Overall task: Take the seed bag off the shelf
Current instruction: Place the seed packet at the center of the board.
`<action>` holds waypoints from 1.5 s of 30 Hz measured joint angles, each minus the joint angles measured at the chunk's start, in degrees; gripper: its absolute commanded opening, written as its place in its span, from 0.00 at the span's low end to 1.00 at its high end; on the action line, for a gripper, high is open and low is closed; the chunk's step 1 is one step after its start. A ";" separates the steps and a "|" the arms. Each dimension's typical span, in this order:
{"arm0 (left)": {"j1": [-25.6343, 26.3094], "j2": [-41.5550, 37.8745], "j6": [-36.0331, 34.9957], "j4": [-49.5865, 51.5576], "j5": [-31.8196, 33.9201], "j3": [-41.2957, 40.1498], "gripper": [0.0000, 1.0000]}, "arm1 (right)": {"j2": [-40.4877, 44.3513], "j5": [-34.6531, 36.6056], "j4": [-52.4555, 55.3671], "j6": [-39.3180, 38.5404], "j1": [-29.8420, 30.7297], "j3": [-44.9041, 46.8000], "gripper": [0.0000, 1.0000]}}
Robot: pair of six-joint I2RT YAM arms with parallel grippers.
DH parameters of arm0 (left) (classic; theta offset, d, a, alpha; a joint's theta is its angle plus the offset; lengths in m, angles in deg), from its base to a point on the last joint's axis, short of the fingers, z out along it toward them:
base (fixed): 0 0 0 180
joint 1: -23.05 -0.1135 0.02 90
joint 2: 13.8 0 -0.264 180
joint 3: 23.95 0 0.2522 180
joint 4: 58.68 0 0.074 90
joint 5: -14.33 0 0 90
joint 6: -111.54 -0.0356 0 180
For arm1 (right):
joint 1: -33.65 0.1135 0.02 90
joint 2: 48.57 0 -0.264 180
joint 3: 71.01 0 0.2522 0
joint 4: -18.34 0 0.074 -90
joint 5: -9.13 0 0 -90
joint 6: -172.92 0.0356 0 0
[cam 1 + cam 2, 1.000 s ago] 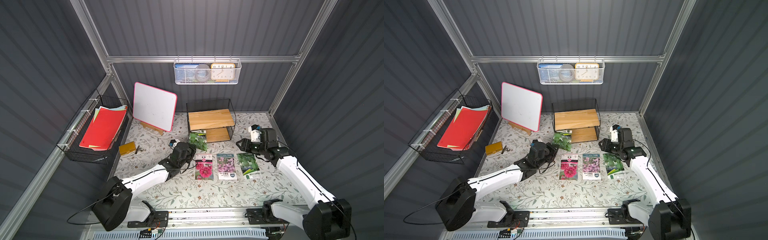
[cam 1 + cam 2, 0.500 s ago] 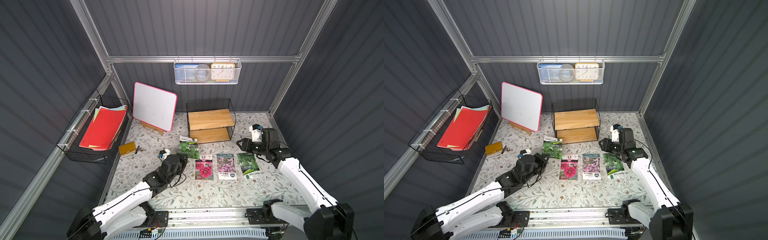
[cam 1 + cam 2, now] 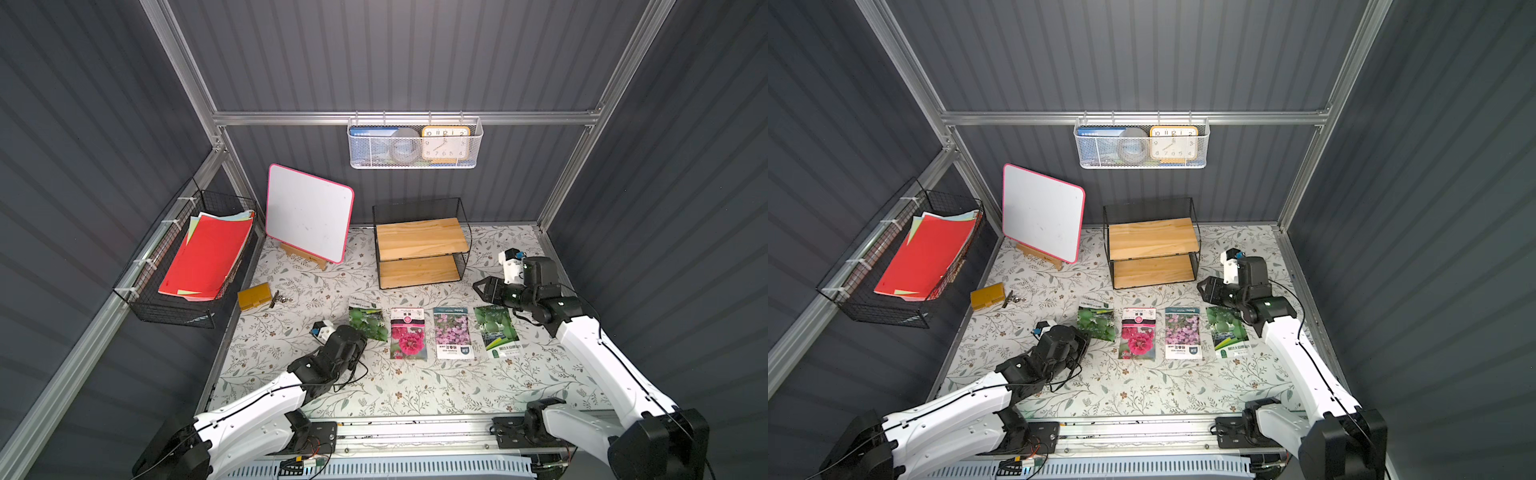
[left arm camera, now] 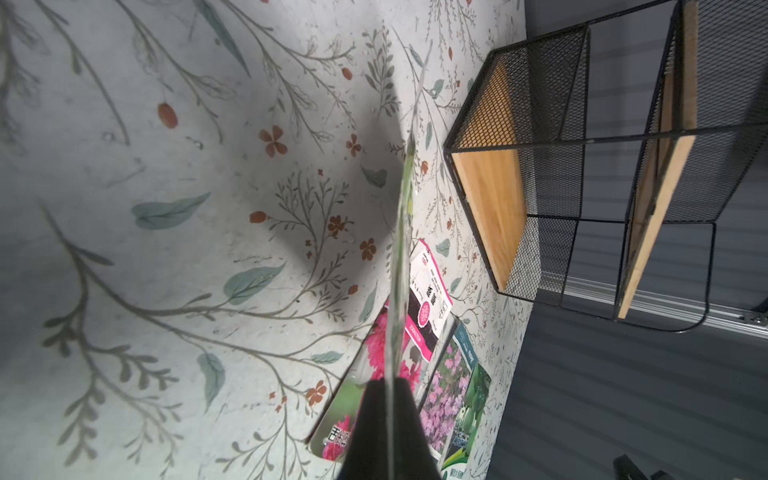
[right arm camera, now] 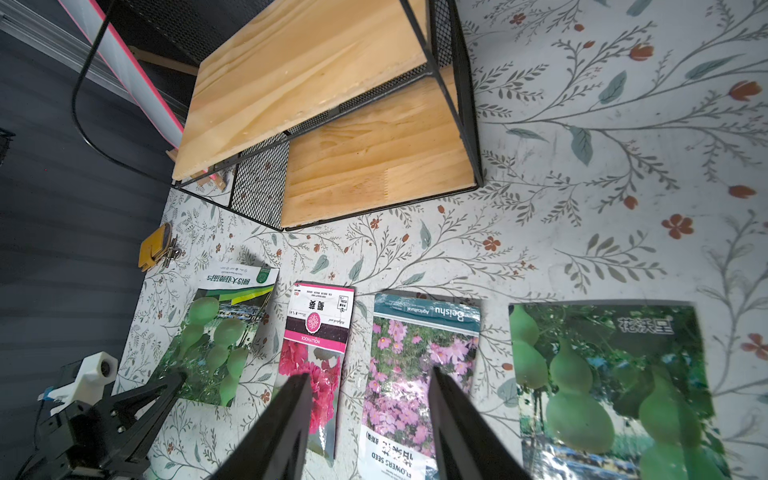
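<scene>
The shelf [image 3: 420, 239] stands at the back of the table. In front of the shelf three packets lie flat in a row: a red-flower packet [image 3: 408, 334], a pink-flower packet [image 3: 452, 332] and a gourd packet [image 3: 496, 330]. The seed bag [image 3: 368, 323] is off the shelf, out in front of its left corner and just left of that row. My left gripper [image 3: 358, 334] is pinched tight on the bag's near edge. My right gripper [image 3: 478, 287] hangs beside the shelf's right front corner, jaws half spread, holding nothing.
</scene>
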 measured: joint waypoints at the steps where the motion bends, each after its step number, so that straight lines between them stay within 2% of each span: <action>1: 0.00 -0.04 -0.13 0.48 0.09 0.02 0.00 | 0.00 0.00 0.00 0.00 0.00 0.04 0.52; 9: 0.00 0.13 -0.96 3.58 0.85 0.04 0.00 | -0.07 -0.07 0.00 0.00 0.00 0.09 0.52; 18: -0.02 7.82 -1.25 1.20 -1.05 -1.79 0.00 | -0.44 -0.26 -0.02 0.00 0.00 0.13 0.52; 22: -0.02 8.92 -1.18 1.36 -1.07 -1.79 0.02 | -0.44 -0.26 -0.04 0.00 0.00 0.50 0.52; 24: -0.02 8.70 -1.14 1.62 -0.90 -1.81 0.09 | -0.44 -0.28 -0.02 0.00 0.00 0.68 0.52; 27: -0.02 8.37 -0.79 2.80 -0.44 -1.79 0.28 | -0.44 -0.28 -0.04 0.00 0.00 0.72 0.52; 29: -0.02 8.33 -0.28 4.22 0.00 -1.79 0.37 | -0.44 -0.28 -0.04 0.00 0.00 0.72 0.52; 36: -0.02 8.59 -0.09 6.12 0.61 -1.44 0.49 | -0.44 -0.31 -0.04 0.00 0.00 0.72 0.52; 37: 0.00 8.68 0.00 6.14 0.68 -1.31 0.54 | -0.44 -0.31 -0.04 0.00 0.00 0.72 0.52; 42: -0.02 8.61 0.52 6.10 0.92 0.17 0.94 | -0.44 -0.44 -0.02 0.00 0.00 0.72 0.52; 43: -0.02 8.52 0.68 5.99 0.98 0.44 1.00 | -0.44 -0.46 -0.04 0.00 0.00 0.72 0.52; 45: -0.02 8.26 0.96 6.16 0.90 0.83 1.00 | -0.44 -0.50 -0.04 0.00 0.00 0.72 0.52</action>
